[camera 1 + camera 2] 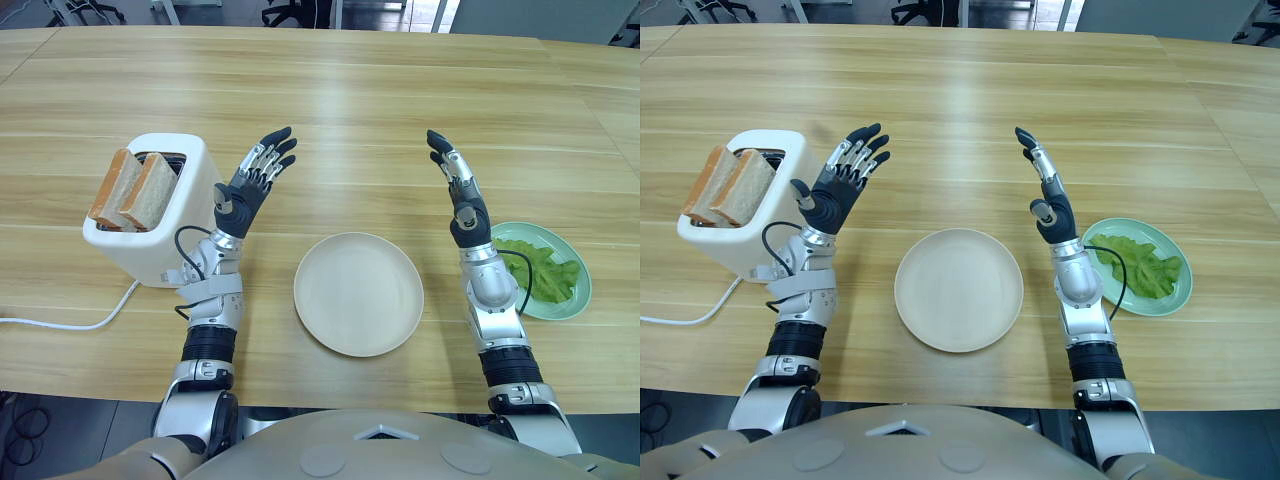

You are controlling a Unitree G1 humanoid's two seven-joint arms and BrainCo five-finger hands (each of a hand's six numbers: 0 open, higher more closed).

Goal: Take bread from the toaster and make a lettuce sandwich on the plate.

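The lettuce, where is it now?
In the left eye view, the lettuce lies in the green dish at the right, near the right hand and right of the plate.

Tabletop (400, 120): wood planks, visible grain, smooth satin finish with faint glare.
Toaster (150, 255): white casing, smooth, plastic-looking, slight gloss.
2 bread slices (130, 190): porous, rough crumb, with a darker dry crust.
Plate (358, 293): beige, smooth, matt.
Green dish (560, 242): smooth, with a glossier rim.
Lettuce (545, 272): crinkled, veined leaf, faintly shiny.
Left robot hand (255, 180) and right robot hand (458, 190): dark matt plastic-looking palms, bright metal-looking finger segments.
Power cord (70, 325): white, smooth sheath.
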